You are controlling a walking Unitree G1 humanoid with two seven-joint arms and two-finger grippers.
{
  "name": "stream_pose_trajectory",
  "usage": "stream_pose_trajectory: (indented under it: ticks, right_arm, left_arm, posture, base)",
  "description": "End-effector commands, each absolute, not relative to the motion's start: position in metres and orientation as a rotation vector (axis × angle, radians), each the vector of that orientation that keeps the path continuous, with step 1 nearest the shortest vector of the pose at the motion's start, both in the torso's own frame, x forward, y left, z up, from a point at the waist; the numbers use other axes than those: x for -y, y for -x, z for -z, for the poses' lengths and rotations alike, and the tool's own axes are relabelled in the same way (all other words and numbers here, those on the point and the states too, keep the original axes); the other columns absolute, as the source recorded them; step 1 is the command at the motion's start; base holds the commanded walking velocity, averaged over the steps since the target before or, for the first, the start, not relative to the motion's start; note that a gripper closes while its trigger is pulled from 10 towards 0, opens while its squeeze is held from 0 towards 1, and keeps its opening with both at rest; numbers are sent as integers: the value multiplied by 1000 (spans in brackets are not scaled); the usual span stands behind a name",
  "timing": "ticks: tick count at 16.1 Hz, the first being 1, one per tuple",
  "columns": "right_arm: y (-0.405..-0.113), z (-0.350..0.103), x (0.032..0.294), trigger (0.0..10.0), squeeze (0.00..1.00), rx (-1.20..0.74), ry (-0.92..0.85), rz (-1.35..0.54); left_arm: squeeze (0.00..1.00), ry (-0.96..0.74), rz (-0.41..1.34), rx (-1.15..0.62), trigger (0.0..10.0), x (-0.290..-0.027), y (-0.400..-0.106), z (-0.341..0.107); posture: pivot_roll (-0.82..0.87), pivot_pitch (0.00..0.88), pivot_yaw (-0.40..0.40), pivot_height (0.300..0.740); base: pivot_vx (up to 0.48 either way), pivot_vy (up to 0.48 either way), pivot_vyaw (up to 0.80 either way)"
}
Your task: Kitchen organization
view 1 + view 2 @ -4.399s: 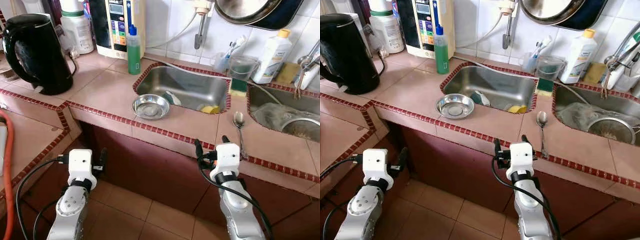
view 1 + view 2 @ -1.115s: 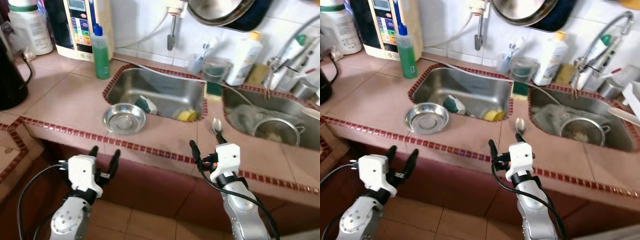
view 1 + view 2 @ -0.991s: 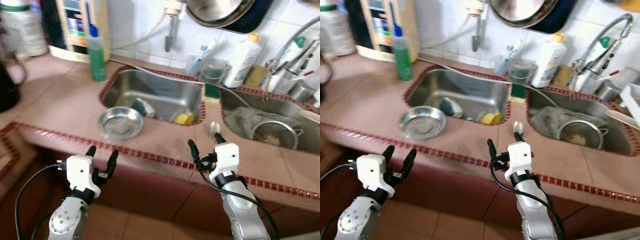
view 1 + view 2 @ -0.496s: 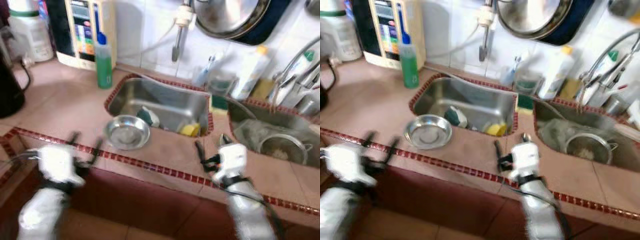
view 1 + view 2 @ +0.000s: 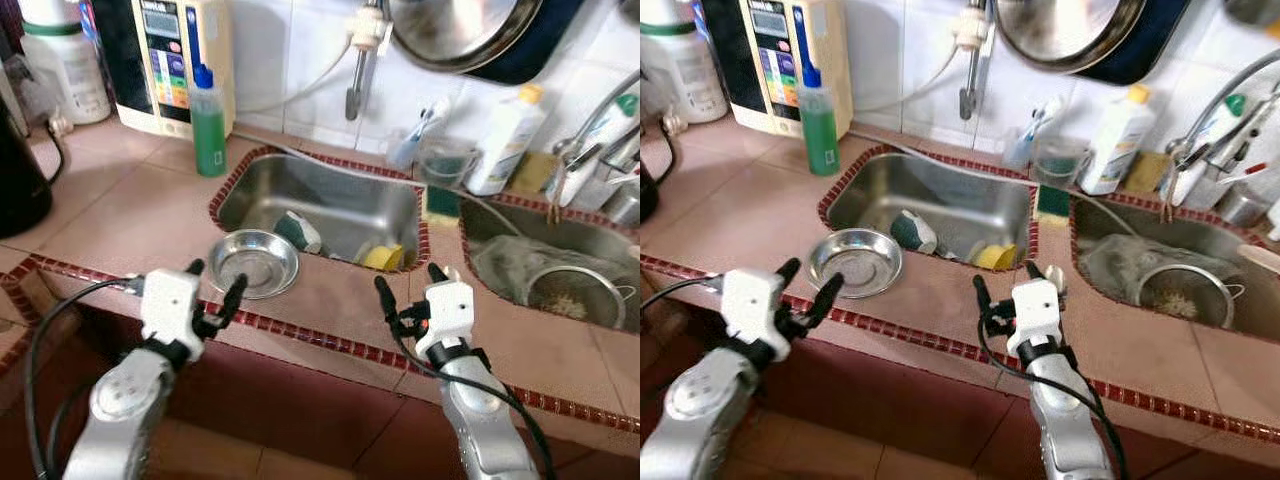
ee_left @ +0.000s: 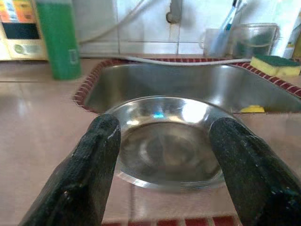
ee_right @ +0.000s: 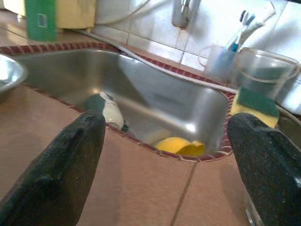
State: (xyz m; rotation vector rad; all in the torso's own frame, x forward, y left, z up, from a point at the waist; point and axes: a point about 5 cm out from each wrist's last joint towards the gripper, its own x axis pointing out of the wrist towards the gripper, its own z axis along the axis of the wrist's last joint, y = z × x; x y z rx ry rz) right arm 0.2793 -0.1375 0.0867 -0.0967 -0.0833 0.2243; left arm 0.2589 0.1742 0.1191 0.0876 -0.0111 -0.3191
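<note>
Both grippers stand with jaws spread wide and grasp nothing: the left gripper (image 5: 215, 283) hangs at the counter's front edge, just before the steel bowl (image 5: 253, 263), and the right gripper (image 5: 408, 284) hangs over the counter (image 5: 120, 205) before the near sink (image 5: 330, 205). The bowl sits on the tiles at the sink's front left corner, while a yellow cup (image 5: 383, 257) and a green-and-white item (image 5: 299, 231) lie inside the sink. Behind stand a green bottle (image 5: 208, 122), a white bottle (image 5: 507, 140) and a cup of toothbrushes (image 5: 410, 146), with a second sink (image 5: 560, 265) to the right.
</note>
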Motion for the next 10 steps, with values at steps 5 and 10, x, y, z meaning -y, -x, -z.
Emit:
stream_pose_trajectory:
  ticks: [5, 10]
  right_arm:
    - [-281, -96, 141, 10000, 0, 110, 95, -210]
    - [-273, -106, 142, 10000, 0, 151, 98, -283]
  left_arm:
    - [0, -108, 357, -63, 10000, -163, -275, -120]
    - [0, -88, 350, -65, 10000, -167, -299, -141]
  posture:
    - [-11, 0, -66, 740]
    - [-37, 0, -42, 740]
  base:
    - [0, 0, 0]
    - [0, 0, 0]
